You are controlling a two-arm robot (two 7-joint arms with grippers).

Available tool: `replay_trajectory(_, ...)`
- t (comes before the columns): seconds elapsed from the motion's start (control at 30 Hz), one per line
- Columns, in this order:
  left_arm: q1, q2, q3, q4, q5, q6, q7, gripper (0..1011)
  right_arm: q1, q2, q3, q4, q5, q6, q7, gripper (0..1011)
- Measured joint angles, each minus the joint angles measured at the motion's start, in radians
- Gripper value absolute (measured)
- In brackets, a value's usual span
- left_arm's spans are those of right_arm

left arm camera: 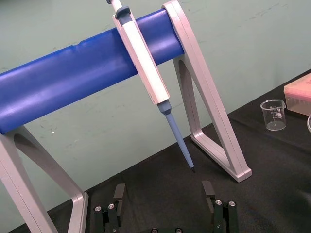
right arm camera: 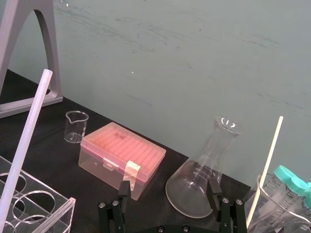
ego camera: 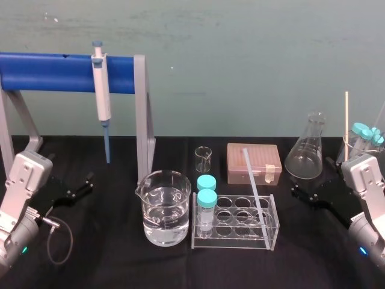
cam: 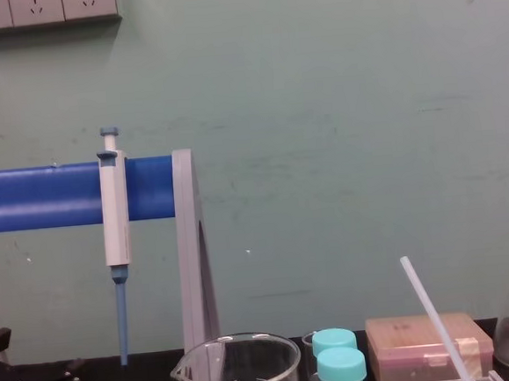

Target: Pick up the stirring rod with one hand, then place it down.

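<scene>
Stirring rod (ego camera: 255, 194) leaning in the test tube rack (ego camera: 234, 242).
Left gripper (left arm camera: 164, 192) at nine o'clock, right gripper (right arm camera: 168, 188) at three o'clock, both with fingers spread apart.

Left arm (ego camera: 18, 205): low at the left edge of the head view, with the grey wrist housing tilted up and inward.

Left hand (ego camera: 77, 185): black and blocky, held low, pointing forward and toward the middle. In the left wrist view its two fingers (left arm camera: 119, 194) stand upright and well apart, gripping nothing.

Right arm (ego camera: 368, 198): mirrored pose at the right edge, with the grey housing leaning inward.

Right hand (ego camera: 313, 191): black, low, reaching forward and inward. In the right wrist view its fingers (right arm camera: 124, 188) are spread wide, with no grip on anything.

Chest view: dark tips of the left hand at the lower left corner and of the right hand at the lower right edge.
</scene>
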Motion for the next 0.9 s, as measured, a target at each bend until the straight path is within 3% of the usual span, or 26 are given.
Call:
replay_trajectory(0.53, 0.000, 0.000, 0.000, 0.000, 0.000, 0.000, 0.000, 1000, 0.000, -0.002, 0.005, 0.000, 0.004, 0.001, 0.003, 1003)
replay_trajectory(0.67, 0.000, 0.000, 0.000, 0.000, 0.000, 0.000, 0.000, 1000, -0.008, -0.014, 0.051, -0.014, 0.093, 0.025, 0.065, 1003)
replay_trajectory(0.7, 0.000, 0.000, 0.000, 0.000, 0.000, 0.000, 0.000, 1000, -0.011, -0.019, 0.073, -0.027, 0.148, 0.047, 0.100, 1003)
replay_trajectory(0.9, 0.000, 0.000, 0.000, 0.000, 0.000, 0.000, 0.000, 1000, -0.018, -0.019, 0.143, -0.086, 0.337, 0.169, 0.240, 1003)
